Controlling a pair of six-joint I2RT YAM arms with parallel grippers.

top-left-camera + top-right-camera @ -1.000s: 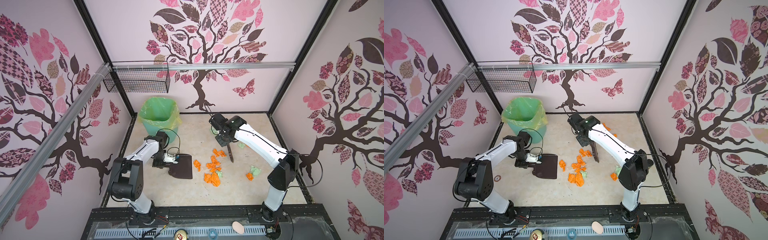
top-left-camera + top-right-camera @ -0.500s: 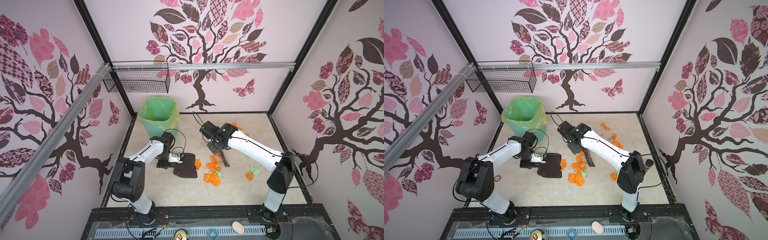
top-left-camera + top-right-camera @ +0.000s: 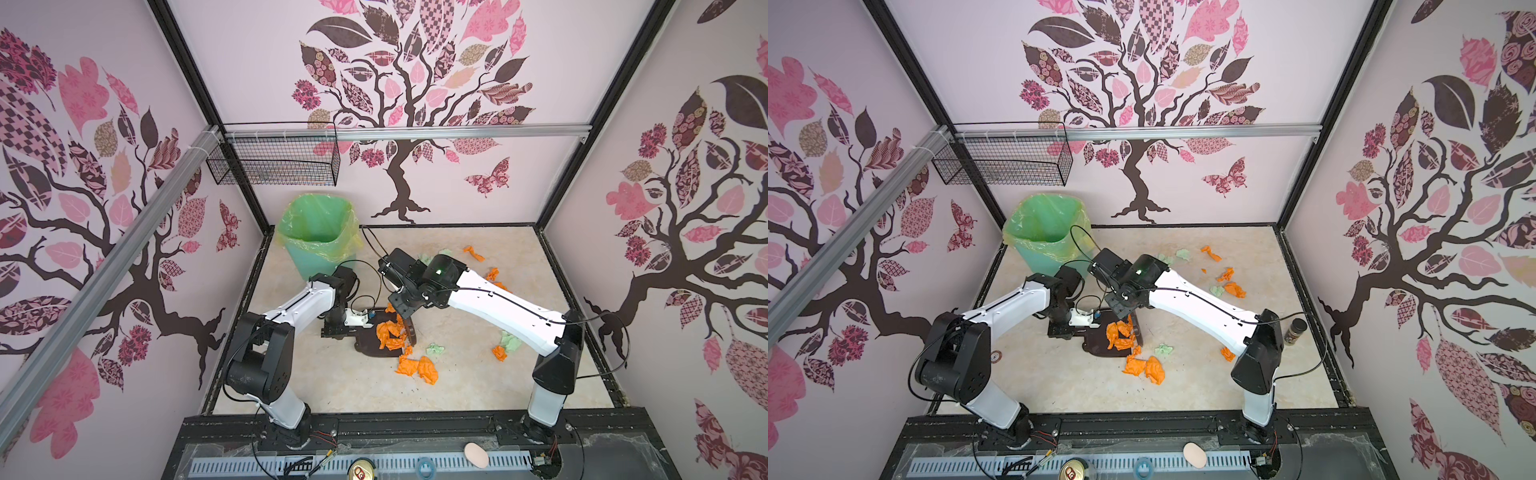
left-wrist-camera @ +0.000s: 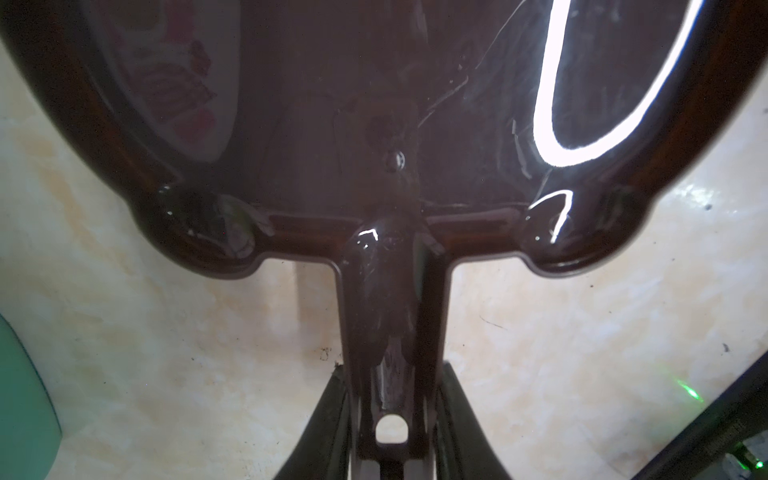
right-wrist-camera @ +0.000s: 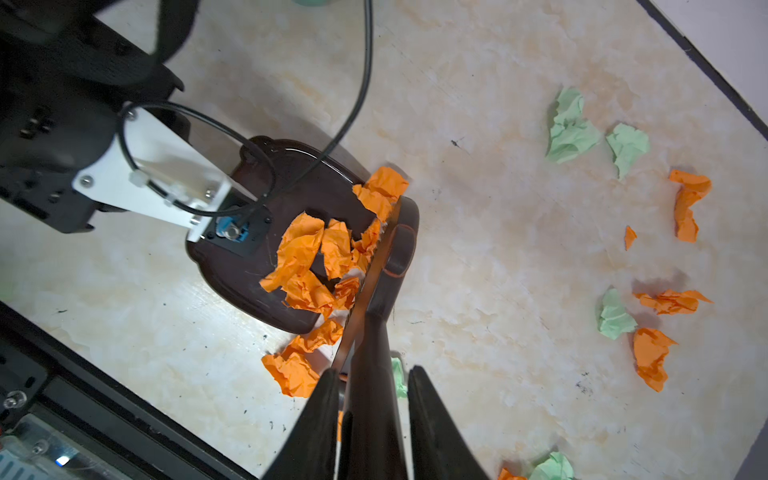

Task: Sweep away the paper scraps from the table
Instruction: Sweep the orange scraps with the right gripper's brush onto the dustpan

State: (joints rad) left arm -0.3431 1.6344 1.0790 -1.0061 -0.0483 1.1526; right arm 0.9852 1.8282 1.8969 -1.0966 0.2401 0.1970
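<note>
Orange paper scraps (image 5: 309, 257) mostly sit on the dustpan (image 5: 245, 286), with my brush (image 5: 395, 253) lying across its mouth. I've got the right gripper (image 5: 370, 399) clamped on the brush and the left gripper (image 4: 390, 399) on the dustpan handle. Leftover wads lie on the table (image 5: 498, 270) behind the brush, on the right arm's side.

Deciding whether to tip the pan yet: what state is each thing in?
Left gripper: shut on the dustpan handle.
Right gripper: shut on the brush handle.
Dustpan: on the table, partly loaded.
Brush: head down at the dustpan's lip.
Paper scraps: several orange ones in the dustpan, others scattered on the table.
Bin: upright, open, green liner.
</note>
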